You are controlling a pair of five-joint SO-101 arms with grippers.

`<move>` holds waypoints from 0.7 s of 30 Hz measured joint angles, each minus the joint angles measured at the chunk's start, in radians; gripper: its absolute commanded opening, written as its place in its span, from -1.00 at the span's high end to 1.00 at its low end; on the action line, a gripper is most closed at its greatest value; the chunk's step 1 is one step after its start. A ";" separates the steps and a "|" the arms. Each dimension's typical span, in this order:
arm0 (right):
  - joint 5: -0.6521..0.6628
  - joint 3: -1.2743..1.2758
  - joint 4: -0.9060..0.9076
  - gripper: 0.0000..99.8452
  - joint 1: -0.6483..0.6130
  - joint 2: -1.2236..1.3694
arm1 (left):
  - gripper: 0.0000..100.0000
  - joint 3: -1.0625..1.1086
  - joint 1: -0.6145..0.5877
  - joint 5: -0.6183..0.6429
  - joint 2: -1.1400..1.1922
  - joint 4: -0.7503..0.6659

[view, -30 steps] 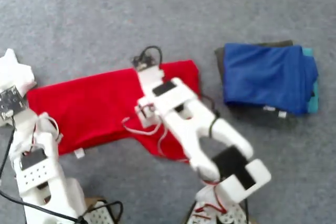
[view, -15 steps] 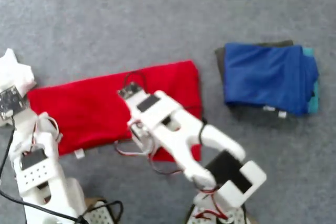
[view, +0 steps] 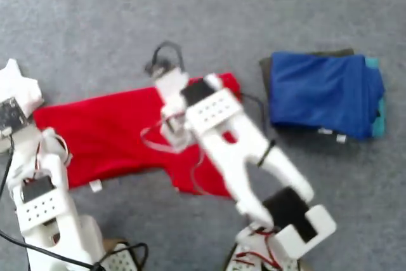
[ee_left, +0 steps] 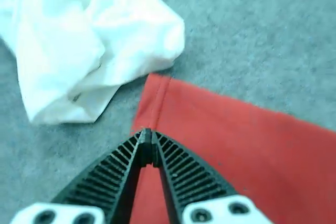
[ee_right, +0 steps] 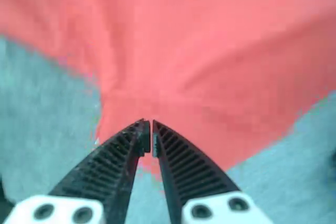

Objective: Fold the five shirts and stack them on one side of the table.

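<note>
A red shirt point(view: 108, 131) lies spread across the middle of the table. My right gripper point(view: 170, 87) is over its near part, shut above the red shirt point(ee_right: 210, 51); no cloth is drawn up to its tips point(ee_right: 147, 125). My left gripper point(ee_left: 147, 137) is shut right at the corner hem of the red shirt point(ee_left: 236, 145); a grip on the cloth cannot be made out. In the high view the left gripper point(view: 25, 115) sits at the table's left side. A crumpled white shirt point(ee_left: 79, 35) lies just beyond that corner point(view: 16, 87).
A stack of folded shirts point(view: 323, 93), blue on top, sits on the right side of the grey table point(view: 95, 36). Both arm bases stand along the near edge.
The right arm swung toward the near left over the red shirt, then back up, still over the shirt. The left arm shifted only slightly.
</note>
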 measured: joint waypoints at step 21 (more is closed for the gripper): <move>0.012 -0.672 -0.178 0.97 0.367 0.740 | 0.94 -0.637 0.015 -0.002 1.051 -0.183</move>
